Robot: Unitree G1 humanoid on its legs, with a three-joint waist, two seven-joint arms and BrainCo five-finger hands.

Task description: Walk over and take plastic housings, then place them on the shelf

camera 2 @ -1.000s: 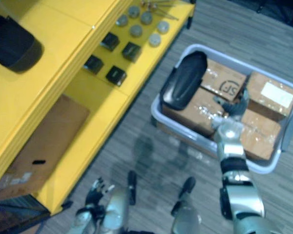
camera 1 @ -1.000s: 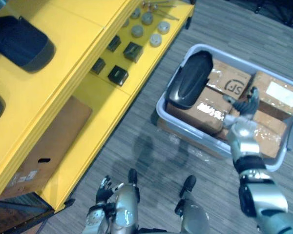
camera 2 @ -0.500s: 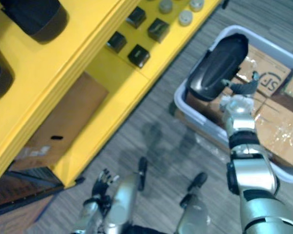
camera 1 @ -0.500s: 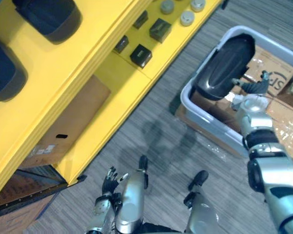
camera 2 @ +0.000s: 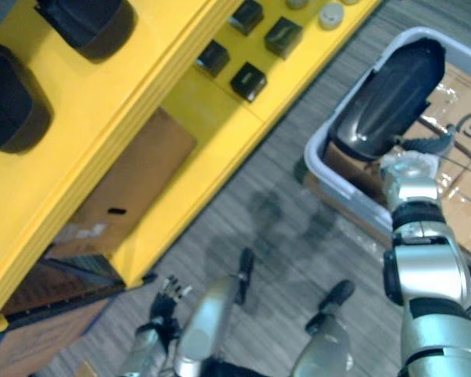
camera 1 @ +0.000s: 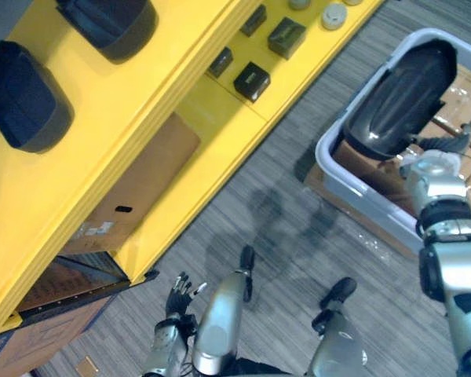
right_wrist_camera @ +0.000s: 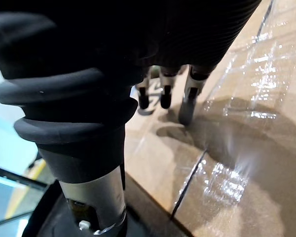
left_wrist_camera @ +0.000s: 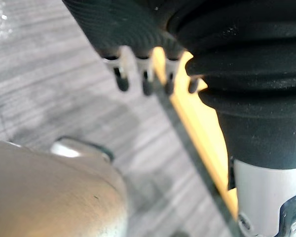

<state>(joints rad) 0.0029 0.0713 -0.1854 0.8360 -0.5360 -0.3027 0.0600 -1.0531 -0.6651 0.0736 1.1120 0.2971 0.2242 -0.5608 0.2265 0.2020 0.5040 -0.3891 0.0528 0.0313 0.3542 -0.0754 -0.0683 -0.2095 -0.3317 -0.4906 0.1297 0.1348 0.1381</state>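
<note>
A black plastic housing (camera 1: pixel 400 98) lies tilted in a grey bin (camera 1: pixel 330 169), resting on taped cardboard boxes (right_wrist_camera: pixel 246 163). My right hand (camera 1: pixel 438 159) hovers open over the boxes, right beside the housing's near end, with nothing in its fingers (right_wrist_camera: pixel 187 106). Two more black housings (camera 1: pixel 27 98) (camera 1: pixel 110 23) sit on the top of the yellow shelf (camera 1: pixel 165 110). My left hand (camera 1: pixel 178 294) hangs low by my side near the shelf's foot, open and holding nothing.
Small black boxes (camera 1: pixel 253 80) and round grey parts (camera 1: pixel 334 16) lie on the shelf's lower level. A flat cardboard box (camera 1: pixel 133 196) sits under the shelf. Grey striped floor (camera 1: pixel 282 228) separates the shelf from the bin.
The camera has moved, so shelf and bin slid up and right in view. My right hand has gone from above the boxes to the housing's near end. The left hand still hangs.
</note>
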